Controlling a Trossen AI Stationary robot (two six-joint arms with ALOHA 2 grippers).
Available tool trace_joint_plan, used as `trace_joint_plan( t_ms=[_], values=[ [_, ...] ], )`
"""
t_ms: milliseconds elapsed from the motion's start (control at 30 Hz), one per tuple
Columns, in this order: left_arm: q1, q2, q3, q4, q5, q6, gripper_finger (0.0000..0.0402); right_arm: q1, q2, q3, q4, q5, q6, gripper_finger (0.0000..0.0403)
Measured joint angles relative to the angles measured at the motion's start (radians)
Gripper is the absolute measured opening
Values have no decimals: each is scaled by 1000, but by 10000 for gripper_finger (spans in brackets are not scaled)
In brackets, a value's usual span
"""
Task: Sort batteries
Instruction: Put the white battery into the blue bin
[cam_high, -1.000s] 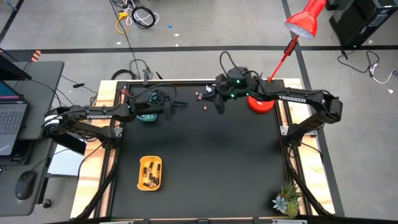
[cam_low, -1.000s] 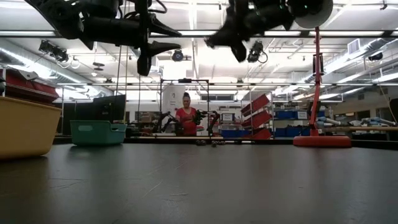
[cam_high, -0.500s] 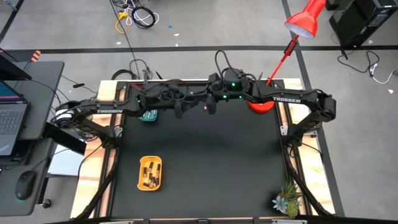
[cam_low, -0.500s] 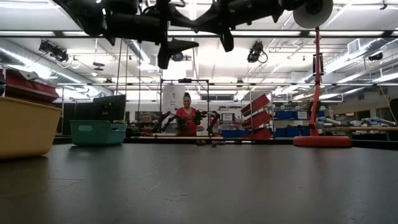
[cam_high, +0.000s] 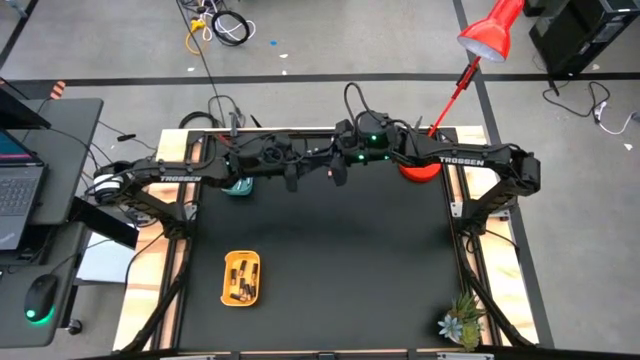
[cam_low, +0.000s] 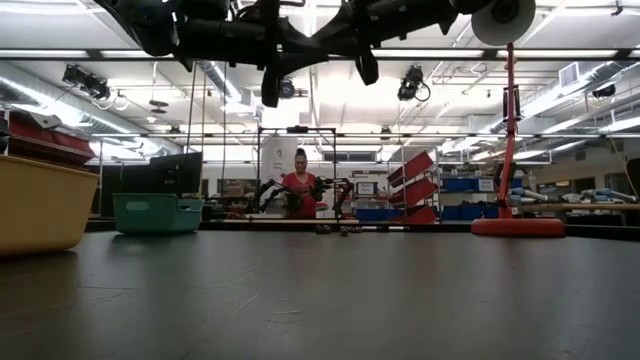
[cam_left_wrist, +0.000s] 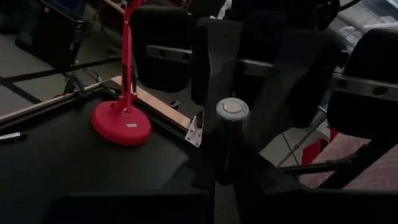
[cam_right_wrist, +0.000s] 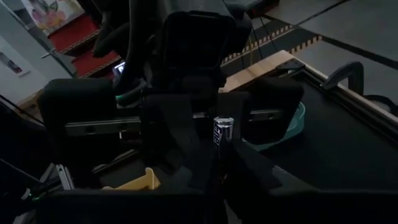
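Note:
High above the table's far middle my two grippers meet tip to tip: the left gripper (cam_high: 308, 170) comes from the left, the right gripper (cam_high: 330, 168) from the right. Between them is one battery (cam_left_wrist: 229, 134) (cam_right_wrist: 221, 137), a dark cylinder with a silver end, and the left gripper is shut on it while the right gripper is opening. A yellow tray (cam_high: 241, 277) with several batteries lies at the near left. A teal tray (cam_high: 238, 186) stands at the far left, partly under my left arm. A few small pieces (cam_low: 338, 231), perhaps batteries, lie on the table far back. My left gripper pinches the battery's dark lower part (cam_left_wrist: 225, 175) between its two fingers, coming level from the table's left. The fingers lie across the battery. Its silver end (cam_left_wrist: 232, 109) stands free above them, clear of the table. My right gripper has the same battery between its two fingers, low on the body (cam_right_wrist: 219, 168), coming level from the table's right and lying across it. The battery's capped end (cam_right_wrist: 223, 122) sticks out above the fingers. The battery is lifted high off the table.
A red lamp stands with its base (cam_high: 418, 166) at the far right, its shade (cam_high: 490, 32) beyond the table. A small plant (cam_high: 461, 322) sits at the near right corner. A person in red (cam_low: 300, 190) is in the room behind.
My left gripper has travelled toward the table's right edge, up to my right gripper. It opened wide on the way and has now shut on the battery held there. The battery has stayed high above the table.

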Motion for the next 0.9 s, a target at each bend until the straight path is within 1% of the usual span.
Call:
trace_joint_plan(
  t_ms=[133, 233, 300, 433, 533, 600, 667, 733, 900],
  values=[
    [6, -3, 0, -34, -22, 3, 33, -7, 0, 0, -21, 5, 36, 117],
    [26, -38, 1, -114, -31, 0, 33, -23, 2, -2, -30, -6, 53, 142],
    [48, -67, 3, -199, -37, 1, 33, -32, 2, -3, -48, -12, 57, 152],
    [116, -163, 3, -465, -41, 2, 33, -44, 2, -3, -86, -23, 59, 159],
    [177, -242, 3, -769, -39, 38, 33, -46, 2, -3, -127, -22, 59, 157],
    [213, -284, -3, -956, -104, 77, 33, -47, 2, -3, -131, -21, 51, 155],
    [252, -316, -23, -1068, -164, 91, 33, -46, 2, -3, -130, -15, 47, 153],
    [297, -342, -57, -1116, -182, 98, 33, -43, 2, -3, -131, -13, 41, 153],
    [380, -363, -193, -1117, -161, 45, 33, -43, 1, -3, -129, -3, 28, 153]
  ],
)
